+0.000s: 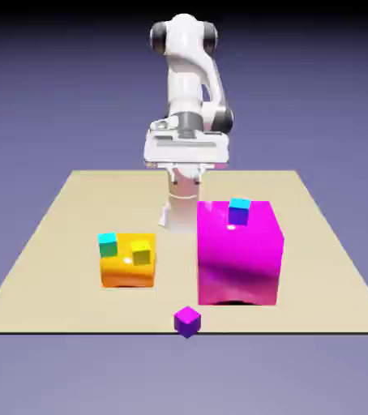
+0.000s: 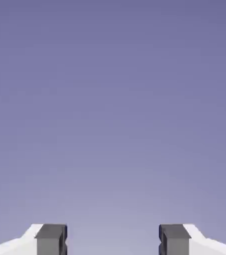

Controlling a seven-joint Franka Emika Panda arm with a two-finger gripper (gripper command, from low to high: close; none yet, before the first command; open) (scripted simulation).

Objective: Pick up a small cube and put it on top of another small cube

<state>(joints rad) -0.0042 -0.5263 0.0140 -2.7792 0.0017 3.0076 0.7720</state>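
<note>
The small purple cube [image 1: 187, 321] lies at the table's front edge, in front of the magenta block. The other small cube [image 1: 142, 252], yellow-olive, rests on top of the orange block [image 1: 128, 267], toward the exterior view's right. My gripper [image 1: 186, 166] hangs high at the back of the table, far from both cubes. In the hand view the gripper [image 2: 113, 241] is open: its grey fingertips [image 2: 51, 239] stand wide apart with nothing between them. That view shows only the blue-violet backdrop, no cubes.
A small teal cube [image 1: 108, 244] sits on the orange block's left part. A tall magenta block [image 1: 240, 259] stands right of centre, carrying a small cube with a cyan top [image 1: 239, 211]. The tan table [image 1: 49, 243] ends just in front of the purple cube.
</note>
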